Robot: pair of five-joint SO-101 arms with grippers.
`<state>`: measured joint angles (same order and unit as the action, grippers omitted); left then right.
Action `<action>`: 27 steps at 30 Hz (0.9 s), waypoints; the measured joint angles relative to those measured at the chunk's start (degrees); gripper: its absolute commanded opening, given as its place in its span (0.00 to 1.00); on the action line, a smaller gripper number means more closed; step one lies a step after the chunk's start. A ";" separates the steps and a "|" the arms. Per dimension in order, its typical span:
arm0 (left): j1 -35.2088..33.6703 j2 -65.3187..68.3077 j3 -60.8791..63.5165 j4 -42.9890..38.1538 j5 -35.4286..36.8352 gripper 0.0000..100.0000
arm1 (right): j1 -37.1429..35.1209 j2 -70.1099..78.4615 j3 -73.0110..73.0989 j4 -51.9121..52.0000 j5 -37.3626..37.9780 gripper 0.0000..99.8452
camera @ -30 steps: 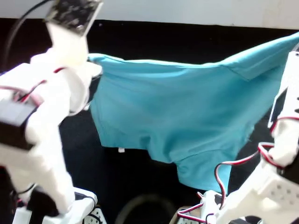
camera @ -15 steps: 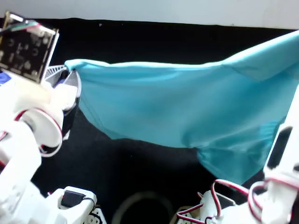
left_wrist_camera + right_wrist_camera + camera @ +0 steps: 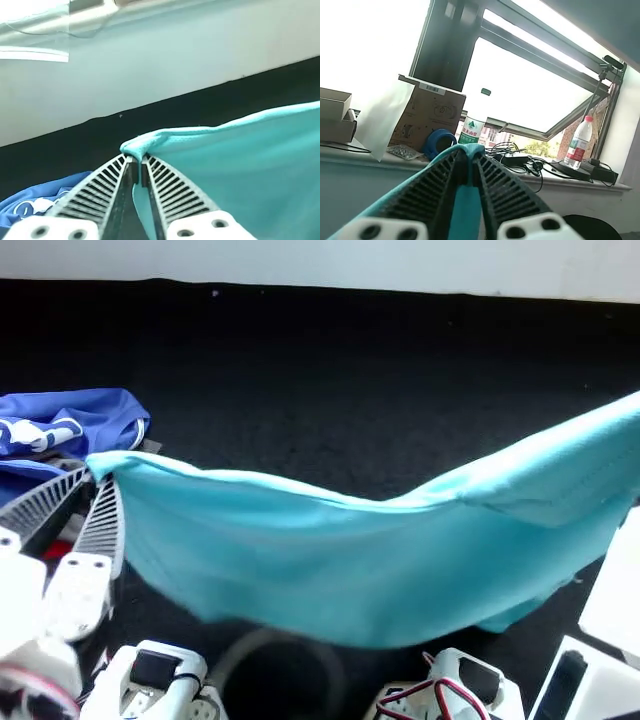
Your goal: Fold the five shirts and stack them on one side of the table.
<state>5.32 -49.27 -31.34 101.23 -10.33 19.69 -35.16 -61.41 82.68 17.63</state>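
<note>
A teal shirt point(image 3: 380, 550) hangs stretched in the air between my two arms, across the near half of the black table point(image 3: 330, 370). My left gripper point(image 3: 97, 480) is shut on the shirt's left corner; in the left wrist view its ribbed fingers point(image 3: 107, 185) pinch a bunched fold of the teal shirt point(image 3: 235, 165). My right gripper point(image 3: 468, 159) is shut on a teal shirt point(image 3: 465, 200) edge that runs between its fingers, pointing up toward a window. A blue shirt point(image 3: 62, 425) lies crumpled at the table's left side.
The blue shirt point(image 3: 35, 207) lies below my left gripper. White arm bases point(image 3: 160, 680) stand along the table's near edge. A pale wall point(image 3: 320, 260) runs behind the table. The window sill holds a cardboard box point(image 3: 427, 117), bottles and cables.
The left arm has risen a little and moved toward the near left, pulling the teal shirt taut. The blue shirt has come into sight at the left.
</note>
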 measured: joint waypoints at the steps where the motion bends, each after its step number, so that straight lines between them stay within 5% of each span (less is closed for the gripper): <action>1: 0.00 0.09 0.00 0.00 0.00 0.01 | 0.00 0.00 0.00 0.09 0.00 0.01; 12: 0.00 5.36 11.87 -5.10 0.00 0.01 | -4.92 4.31 8.53 -1.23 0.00 0.01; 19: -2.90 17.14 19.60 -17.85 0.00 0.01 | -6.33 15.30 23.74 -14.07 0.00 0.01; 27: -7.03 35.25 13.19 -26.02 0.09 0.01 | -7.12 27.87 28.22 -25.32 -0.09 0.01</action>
<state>-1.71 -14.02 -18.15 75.21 -10.24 12.57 -7.30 -33.19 57.36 17.54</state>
